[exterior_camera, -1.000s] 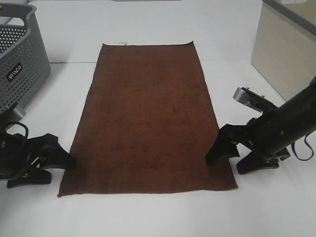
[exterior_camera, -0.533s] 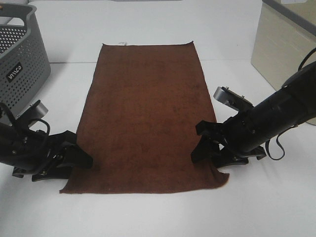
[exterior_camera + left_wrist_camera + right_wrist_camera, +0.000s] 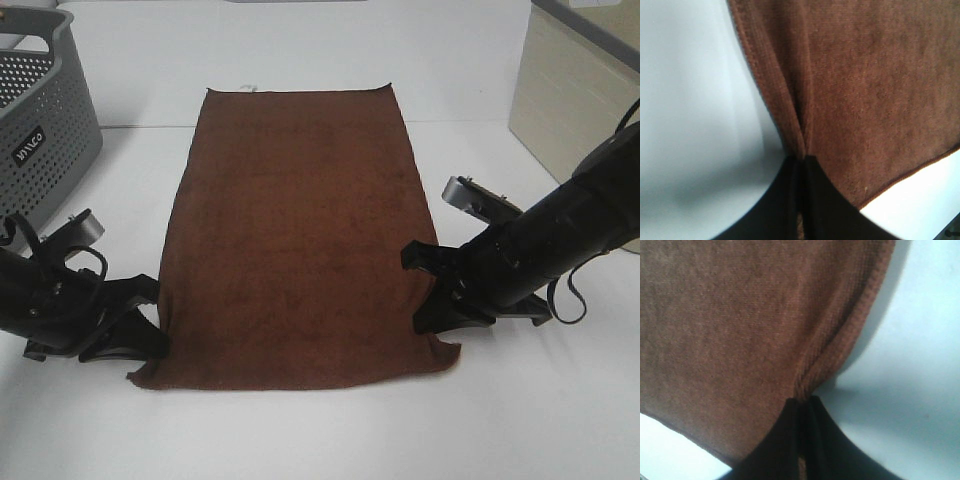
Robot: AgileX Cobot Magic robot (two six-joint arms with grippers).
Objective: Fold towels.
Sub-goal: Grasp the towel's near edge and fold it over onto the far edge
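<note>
Grey plastic basket with holes point(image 3: 40, 120) sits far left on white desk point(image 3: 300, 440). Left fingers point(image 3: 785, 200) pressed together, pinching left side edge of brown cloth towel point(image 3: 300, 220) near its close corner. Towel lies flat mid-desk, long way pointing away from robot. Right fingers point(image 3: 785, 440) pinch right side edge same way. Far end lies straight ahead of both arms, so next move is likely to lift close end and carry it there.
</note>
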